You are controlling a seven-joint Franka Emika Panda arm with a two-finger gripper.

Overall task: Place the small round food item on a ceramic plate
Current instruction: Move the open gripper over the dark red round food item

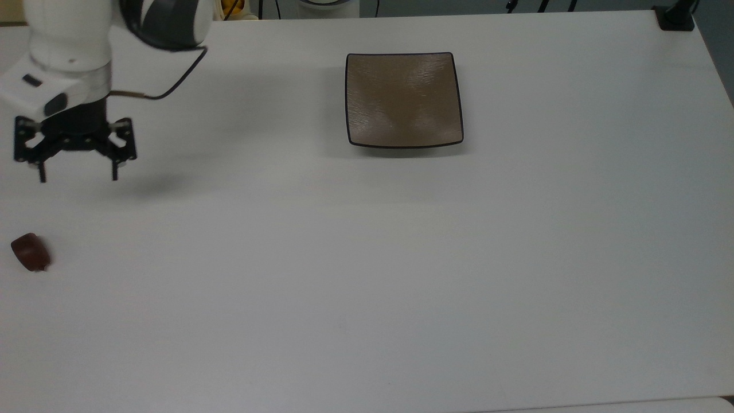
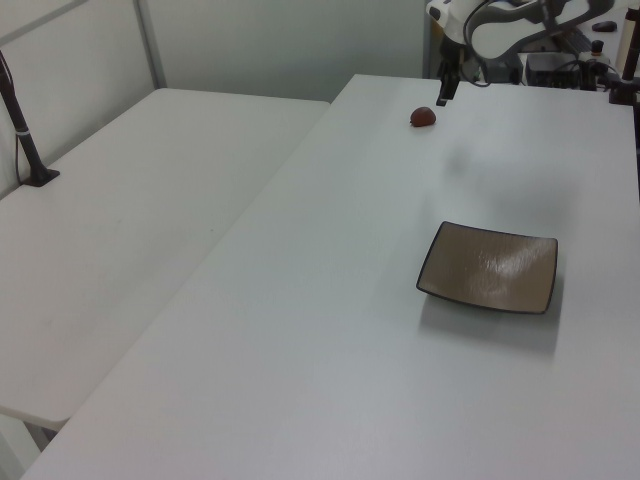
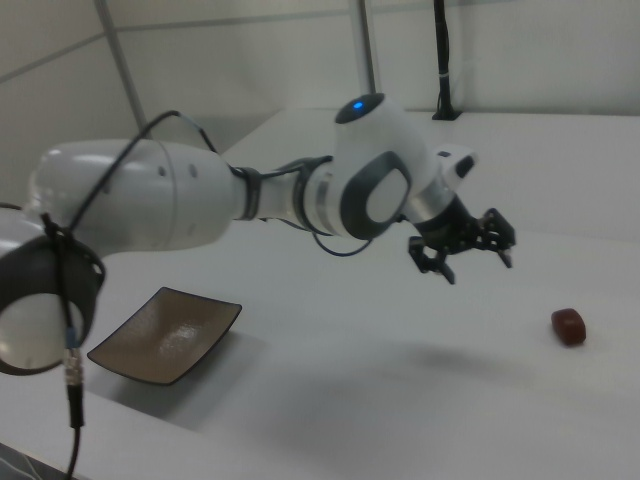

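So, your square brownish-tan glazed plate w/ thin dark rim point(image 1: 404, 100) sits on the white table point(image 1: 367, 258) w/ nothing in it. Small dark reddish-brown rounded lump point(image 1: 30, 252) lies well apart from plate, toward the top view's left edge. Black two-finger gripper point(image 1: 77, 172) hangs betw. them, fingers spread wide, holding nothing.

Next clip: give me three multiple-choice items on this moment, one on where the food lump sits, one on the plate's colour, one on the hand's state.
1. Where is the food lump?
A. on the plate
B. on the bare table
C. in the hand

2. What colour is the plate?
A. brownish-tan
B. blue
C. white

3. What state is the hand in?
A. shut on the lump
B. open, empty
C. resting on the plate

Key: 1 B, the lump lies alone by the top view's left edge; 2 A, a tan glaze with a dark rim; 3 B, the fingers are spread with nothing between them.
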